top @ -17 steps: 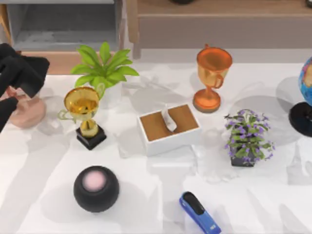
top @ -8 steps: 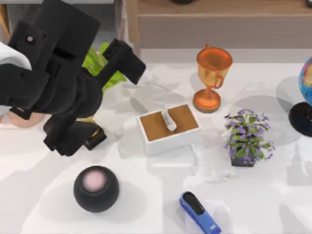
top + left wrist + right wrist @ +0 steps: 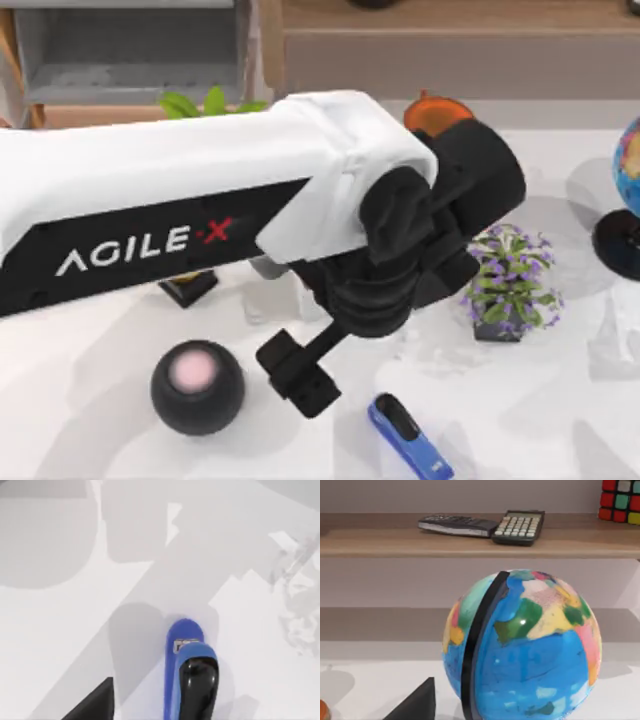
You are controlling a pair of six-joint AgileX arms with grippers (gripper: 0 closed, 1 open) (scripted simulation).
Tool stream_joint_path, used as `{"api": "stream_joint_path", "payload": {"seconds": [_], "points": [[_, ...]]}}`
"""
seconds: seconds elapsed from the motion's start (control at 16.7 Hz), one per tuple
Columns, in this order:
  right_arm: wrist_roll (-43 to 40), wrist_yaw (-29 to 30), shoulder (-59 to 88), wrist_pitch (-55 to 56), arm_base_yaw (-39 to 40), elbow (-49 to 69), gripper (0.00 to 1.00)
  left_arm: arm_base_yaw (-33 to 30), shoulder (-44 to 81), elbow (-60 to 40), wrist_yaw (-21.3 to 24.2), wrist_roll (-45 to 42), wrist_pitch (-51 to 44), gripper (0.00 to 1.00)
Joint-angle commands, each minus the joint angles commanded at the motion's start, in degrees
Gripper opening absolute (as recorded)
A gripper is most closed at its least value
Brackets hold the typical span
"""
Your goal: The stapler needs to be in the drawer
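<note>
White-and-black left arm (image 3: 200, 200), marked AGILE-X, reaches from the top view's left edge across the middle of the table (image 3: 560, 400).
- It covers much of what stands there. An orange cup rim (image 3: 440, 105) and some green leaves (image 3: 210, 103) stick out behind it.

Grey-walled drawer (image 3: 130, 70) with a tan front stands open at the far left, well away from the stapler.

Globe (image 3: 520, 650), many-coloured, is cut off at the top view's right edge. It stands close before the right tool (image 3: 415, 705), which is parked there. Whether that tool is apart or together cannot be told.

Black ball (image 3: 197, 387) with a pink top sits near the front left.

Purple-flowered plant (image 3: 510, 280) stands right of the arm's wrist.

Black left tool (image 3: 300, 378) hangs between the ball and the stapler.
- It holds nothing.
- Whether it is apart or together cannot be told.

Bright-blue stapler (image 3: 410, 437) with a black top arm lies on the table at the front edge, just right of the left tool and apart from it.
- The left wrist view cuts off its rear end.
</note>
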State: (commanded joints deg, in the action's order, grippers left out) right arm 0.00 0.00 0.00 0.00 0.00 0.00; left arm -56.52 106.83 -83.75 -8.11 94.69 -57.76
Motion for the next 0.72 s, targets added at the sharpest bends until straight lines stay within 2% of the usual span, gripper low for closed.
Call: {"api": "stream_joint_path", "payload": {"seconds": [0.18, 0.36, 0.72], "points": [[0.0, 0.0, 0.0, 0.0, 0.0, 0.0, 1.0, -7.0, 8.88, -7.3, -1.98, 5.78, -6.35, 1.0], [0.0, 0.0, 0.0, 0.0, 0.0, 0.0, 1.0, -10.74, 13.58, -11.39, -2.87, 8.86, -9.81, 1.0], [0.0, 0.0, 0.0, 0.0, 0.0, 0.0, 1.0, -10.74, 13.58, -11.39, -2.87, 8.86, -9.81, 1.0]]}}
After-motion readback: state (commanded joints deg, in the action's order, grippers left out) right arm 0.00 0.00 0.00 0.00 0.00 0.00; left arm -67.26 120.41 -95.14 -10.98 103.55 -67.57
